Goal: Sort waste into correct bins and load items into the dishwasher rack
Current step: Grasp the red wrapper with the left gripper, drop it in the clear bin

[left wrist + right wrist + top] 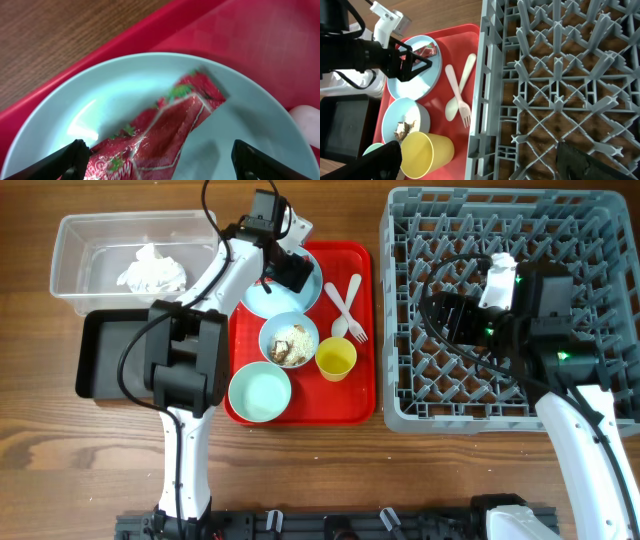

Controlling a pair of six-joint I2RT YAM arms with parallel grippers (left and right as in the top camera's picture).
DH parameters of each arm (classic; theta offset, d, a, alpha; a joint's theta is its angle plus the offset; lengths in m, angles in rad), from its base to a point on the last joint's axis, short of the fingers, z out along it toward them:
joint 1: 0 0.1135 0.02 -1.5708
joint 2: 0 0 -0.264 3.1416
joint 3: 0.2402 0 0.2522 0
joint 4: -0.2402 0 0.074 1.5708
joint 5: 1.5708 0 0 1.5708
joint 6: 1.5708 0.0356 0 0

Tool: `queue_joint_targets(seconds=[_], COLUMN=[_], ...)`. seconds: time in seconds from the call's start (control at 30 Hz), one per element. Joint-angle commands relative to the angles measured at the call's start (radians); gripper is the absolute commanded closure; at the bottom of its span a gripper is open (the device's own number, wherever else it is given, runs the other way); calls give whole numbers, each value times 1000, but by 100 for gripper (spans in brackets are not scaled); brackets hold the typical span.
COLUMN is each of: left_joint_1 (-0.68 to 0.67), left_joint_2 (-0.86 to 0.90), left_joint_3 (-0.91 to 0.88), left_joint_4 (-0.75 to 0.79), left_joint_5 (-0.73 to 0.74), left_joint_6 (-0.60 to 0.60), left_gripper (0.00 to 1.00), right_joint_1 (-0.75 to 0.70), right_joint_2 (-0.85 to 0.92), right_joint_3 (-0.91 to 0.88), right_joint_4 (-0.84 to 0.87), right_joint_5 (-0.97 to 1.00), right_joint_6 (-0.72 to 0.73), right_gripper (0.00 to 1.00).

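Observation:
My left gripper (pixel 293 272) is open low over the pale blue plate (pixel 260 302), its fingers either side of the red wrapper (pixel 165 125) lying on the plate (pixel 75 100). Crumpled white paper (pixel 152 272) lies in the clear tub (pixel 75 240). The black tray (pixel 105 360) is beside it. A blue bowl (pixel 272 330) holds brown scraps and grains (pixel 290 345). A second blue bowl (pixel 260 392), the yellow cup (pixel 336 358), the fork (pixel 352 320) and the spoon (pixel 341 326) are on the red tray. My right gripper (pixel 450 315) is open and empty over the grey rack (pixel 500 240).
The flat red tray (pixel 355 405) lies between the bins and the rack. In the right wrist view the rack's left wall (pixel 487 75) stands right beside the fork (pixel 466 112) and the yellow cup (pixel 427 152). Bare wooden table lies in front.

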Motion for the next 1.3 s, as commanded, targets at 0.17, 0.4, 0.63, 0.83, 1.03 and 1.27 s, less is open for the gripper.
queue_joint_targets(seconds=[0.17, 0.4, 0.63, 0.83, 1.03, 1.27], left_joint_1=[3, 3, 58, 223, 356, 376], left_joint_2=[77, 10, -312, -412, -291, -243], left_joint_3=[3, 4, 5, 3, 0, 2], left_joint_4=[-8, -39, -151, -216, -211, -177], left_joint_5=[31, 30, 26, -56, -43, -44], left_joint_6=[1, -173, -326, -326, -379, -378], left_gripper=[40, 96, 96, 96, 74, 0], right_joint_1=[0, 0, 0, 0, 0, 0], right_joint_2=[6, 7, 6, 6, 7, 7], right_joint_3=[9, 9, 9, 9, 9, 9], right_joint_4=[-1, -1, 3, 4, 3, 3], right_joint_5=[-5, -5, -5, -5, -5, -5], right_joint_6=[14, 14, 14, 15, 15, 13], right_gripper=[0, 0, 0, 0, 0, 0])
